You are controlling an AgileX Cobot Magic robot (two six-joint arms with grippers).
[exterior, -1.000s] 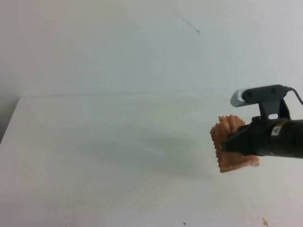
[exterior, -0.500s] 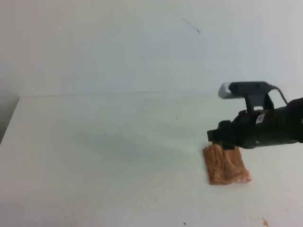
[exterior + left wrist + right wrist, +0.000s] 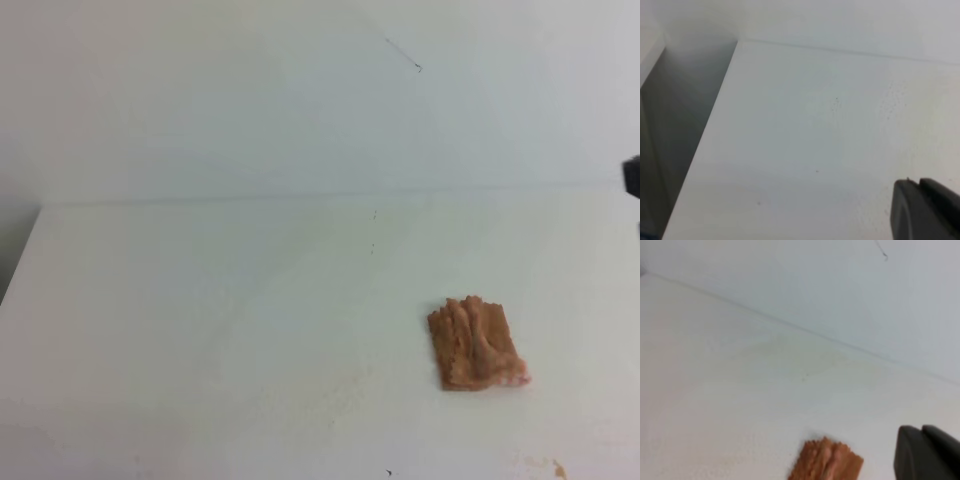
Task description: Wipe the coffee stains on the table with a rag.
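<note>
Exterior high view: wrinkled pinkish-brown scalloped rag (image 3: 477, 343) lies free lower right on broad white bench (image 3: 220, 320), right pincer (image 3: 927, 452) closed and empty, wiping apparently done, only amber coffee specks (image 3: 558, 468) remaining bottom right.

One rag (image 3: 477, 345) lies on the one table (image 3: 220, 320), at about four o'clock from the table's middle in the exterior high view. One small orange-brown coffee stain (image 3: 559, 468) shows at about five o'clock, near the front edge. One wall (image 3: 250, 100) stands behind. Each wrist view shows one pair of dark fingers (image 3: 925, 210), two pairs in all (image 3: 927, 452).
</note>
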